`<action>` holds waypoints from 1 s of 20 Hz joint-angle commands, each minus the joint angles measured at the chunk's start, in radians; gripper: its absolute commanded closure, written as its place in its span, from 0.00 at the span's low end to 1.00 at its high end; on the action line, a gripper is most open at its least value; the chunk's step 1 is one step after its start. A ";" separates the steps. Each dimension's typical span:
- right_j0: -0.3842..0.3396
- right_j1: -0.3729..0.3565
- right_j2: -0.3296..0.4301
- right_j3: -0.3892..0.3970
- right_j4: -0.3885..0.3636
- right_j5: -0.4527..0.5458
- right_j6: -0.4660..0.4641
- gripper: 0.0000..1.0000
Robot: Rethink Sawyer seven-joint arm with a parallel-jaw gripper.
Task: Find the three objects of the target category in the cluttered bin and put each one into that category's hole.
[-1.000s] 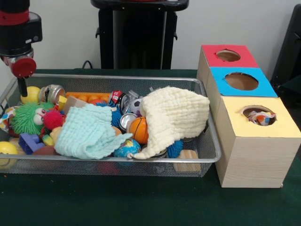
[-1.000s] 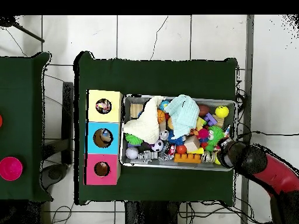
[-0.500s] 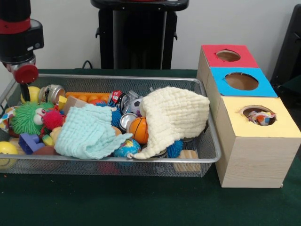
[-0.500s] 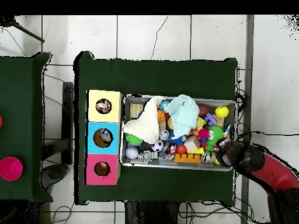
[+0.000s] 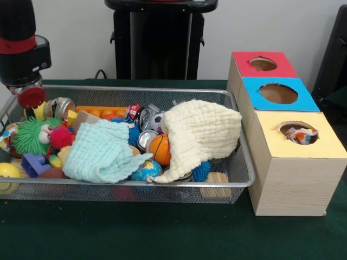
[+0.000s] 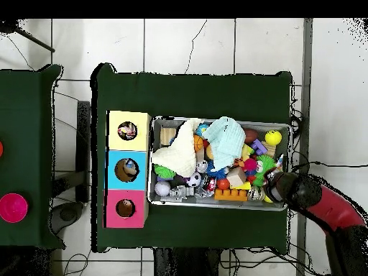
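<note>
The red-and-black arm (image 5: 21, 49) hangs upright over the wire bin's (image 5: 162, 184) corner, apparently touching a yellow ball (image 5: 38, 111); gripper (image 5: 27, 103) state unclear.

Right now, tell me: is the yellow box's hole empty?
No, a crumpled object shows inside the hole of the yellow box.

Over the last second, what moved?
The gripper came lower into the wire mesh bin, onto its end by the yellow ball and green fuzzy toy. Nothing was grasped or released. Both cloths, the other toys and the three boxes stayed put.
</note>
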 commanded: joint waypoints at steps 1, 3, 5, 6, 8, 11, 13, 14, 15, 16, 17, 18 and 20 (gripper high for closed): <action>-0.011 0.069 0.033 -0.078 -0.004 -0.022 0.021 1.00; -0.008 0.063 0.026 -0.076 -0.002 -0.016 0.027 1.00; -0.008 0.059 0.024 -0.075 -0.002 -0.016 0.028 1.00; -0.011 0.061 0.027 -0.077 -0.003 -0.016 0.025 1.00; -0.013 0.061 0.028 -0.079 -0.003 -0.014 0.021 1.00; -0.013 0.053 0.026 -0.074 -0.002 -0.018 0.027 1.00; -0.015 0.050 0.027 -0.081 0.001 -0.012 0.024 1.00; -0.017 0.050 0.029 -0.086 0.002 -0.007 0.021 1.00; -0.021 0.051 0.030 -0.089 0.004 -0.005 0.020 1.00; -0.022 0.052 0.031 -0.096 0.004 -0.002 0.016 1.00; -0.023 0.053 0.033 -0.104 0.007 0.007 0.013 1.00; -0.022 0.055 0.032 -0.113 0.007 0.012 0.012 1.00; -0.019 0.055 0.031 -0.122 0.008 0.019 0.012 1.00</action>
